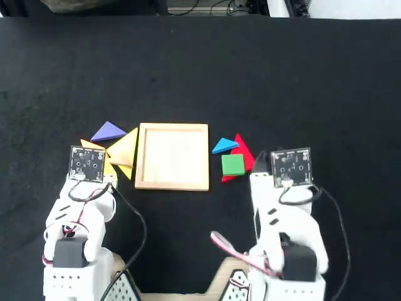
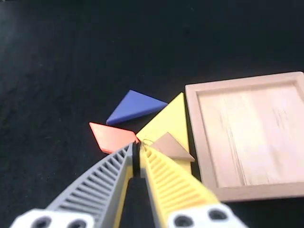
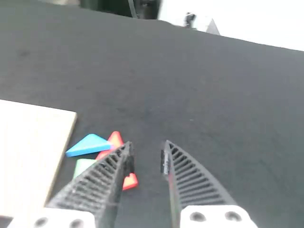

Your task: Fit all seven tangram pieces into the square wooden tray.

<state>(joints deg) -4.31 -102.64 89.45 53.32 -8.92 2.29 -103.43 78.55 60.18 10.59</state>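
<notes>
The square wooden tray (image 1: 172,182) lies empty mid-table. To its left lie a blue triangle (image 2: 135,107), an orange parallelogram (image 2: 111,137), a large yellow triangle (image 2: 166,124) and a small tan triangle (image 2: 170,146). My left gripper (image 2: 137,146) is shut with nothing in it, its tips above the spot where the orange and yellow pieces meet. Right of the tray lie a light-blue triangle (image 3: 88,145), a red triangle (image 3: 115,139) and a green square (image 3: 83,166). My right gripper (image 3: 146,154) stands open just beside the red triangle, holding nothing.
Black cloth covers the table (image 1: 250,81). The left arm (image 1: 81,213) and right arm (image 1: 288,219) rise from bases at the near edge. Loose cables (image 1: 219,241) hang along the arms.
</notes>
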